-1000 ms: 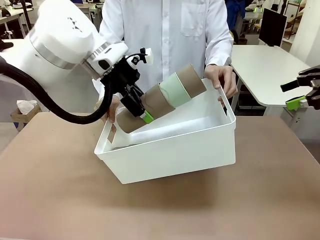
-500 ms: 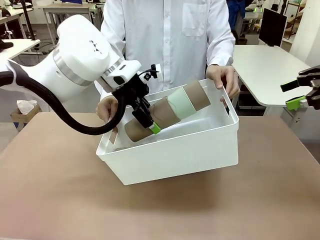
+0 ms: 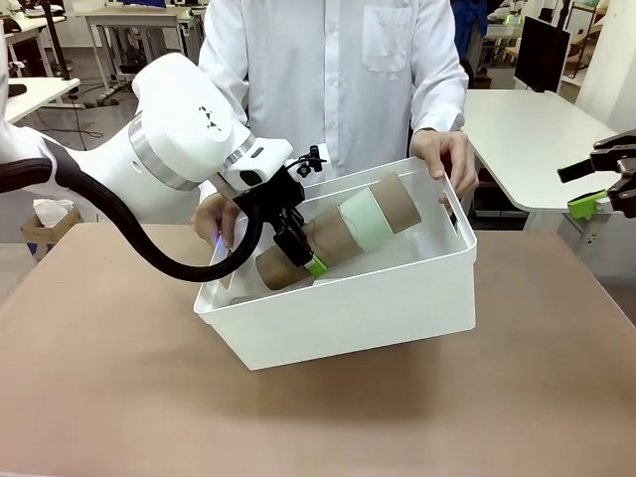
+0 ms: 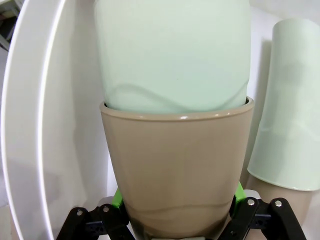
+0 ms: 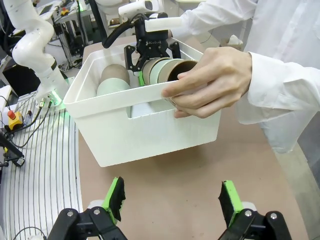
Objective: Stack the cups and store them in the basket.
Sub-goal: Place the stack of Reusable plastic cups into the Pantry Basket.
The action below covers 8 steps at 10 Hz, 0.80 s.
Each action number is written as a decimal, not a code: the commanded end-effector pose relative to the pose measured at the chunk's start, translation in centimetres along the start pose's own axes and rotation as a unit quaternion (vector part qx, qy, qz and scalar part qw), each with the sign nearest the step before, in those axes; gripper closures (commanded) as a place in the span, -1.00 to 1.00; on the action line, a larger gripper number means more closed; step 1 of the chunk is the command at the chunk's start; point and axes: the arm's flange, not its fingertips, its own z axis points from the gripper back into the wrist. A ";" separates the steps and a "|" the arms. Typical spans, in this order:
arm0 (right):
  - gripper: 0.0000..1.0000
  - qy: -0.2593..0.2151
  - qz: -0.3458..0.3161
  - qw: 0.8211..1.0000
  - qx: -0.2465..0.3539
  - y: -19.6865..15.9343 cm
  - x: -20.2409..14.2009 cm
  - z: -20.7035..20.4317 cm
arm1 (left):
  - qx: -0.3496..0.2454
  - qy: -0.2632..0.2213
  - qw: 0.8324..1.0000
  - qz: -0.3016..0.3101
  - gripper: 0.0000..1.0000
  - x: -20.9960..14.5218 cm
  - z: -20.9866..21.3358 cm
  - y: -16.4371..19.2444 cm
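Behind brown tabletop [image 3: 119,388] (matte), desks [image 3: 527,124]

Left white arm reaches in from the left, wrist angled down; its black, green-padded left gripper [image 3: 295,250] is clamped on something. Right gripper [image 5: 172,200] hangs apart at the right, jaws spread wide, nothing between them. Person's hands grip forward: one hand [image 3: 444,156], other hand [image 3: 214,217].

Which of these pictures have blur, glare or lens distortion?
Front view: sharp and evenly lit, soft shadow under the basket. Left wrist view: the stacked cups sit very near the lens and look soft; the white wall beside them is overexposed. Right wrist view: wide-angle bending at the edges, around the right pincer.
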 end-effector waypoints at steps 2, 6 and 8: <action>-1.00 -0.011 -0.004 1.000 0.000 -0.2 0.3 0.0 | 0.020 0.021 1.000 -0.001 -0.72 -0.1 -0.6 0.0; -1.00 -0.011 -0.004 1.000 0.000 -0.2 0.3 0.0 | 0.012 0.033 0.999 -0.015 -1.00 -0.4 -1.2 0.1; -1.00 -0.011 -0.004 1.000 0.000 -0.2 0.3 0.0 | 0.007 0.032 0.999 -0.016 -1.00 -0.5 -0.9 0.0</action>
